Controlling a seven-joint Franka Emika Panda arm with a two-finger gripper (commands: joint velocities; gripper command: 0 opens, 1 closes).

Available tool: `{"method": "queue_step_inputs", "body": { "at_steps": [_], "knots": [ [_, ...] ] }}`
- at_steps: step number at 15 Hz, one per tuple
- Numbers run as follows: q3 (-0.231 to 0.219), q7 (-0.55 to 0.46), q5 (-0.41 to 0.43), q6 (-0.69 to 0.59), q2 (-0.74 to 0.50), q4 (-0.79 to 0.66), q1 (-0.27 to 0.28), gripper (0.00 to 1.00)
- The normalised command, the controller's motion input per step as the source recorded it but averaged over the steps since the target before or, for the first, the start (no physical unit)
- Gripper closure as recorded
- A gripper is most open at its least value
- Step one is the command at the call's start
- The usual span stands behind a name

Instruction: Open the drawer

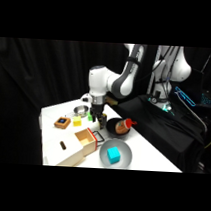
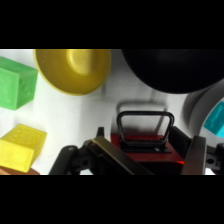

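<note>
Though a speck from the side, drawer handle plain at wrist.

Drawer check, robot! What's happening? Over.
Gripper just above the handle, fully open. Drawer already partly out, reddish front showing. Black bowl and grey bowl close ahead.

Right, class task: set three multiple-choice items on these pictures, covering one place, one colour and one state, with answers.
1. Where is the cyan block?
A in the drawer
B in the grey bowl
C on the yellow block

2. What colour is the block next to the yellow block?
A green
B purple
C white

3. The tool is:
A shut on a block
B shut on a cup
C open

Answers:
B: the cyan block lies inside the grey bowl.
A: a green block sits by the yellow block.
C: the tool shows fingers wide apart.
</note>
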Motion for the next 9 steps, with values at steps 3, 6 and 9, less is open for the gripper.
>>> {"method": "queue_step_inputs", "body": {
  "at_steps": [3,6,9],
  "knots": [
    [-0.183,-0.12,0.161,-0.61,-0.39,0.07,0.166,0.00],
    [-0.217,-0.07,0.120,-0.55,-0.28,0.14,0.189,0.00],
    [-0.194,-0.02,0.085,-0.44,-0.22,0.16,0.172,0.00]
  ]
}}
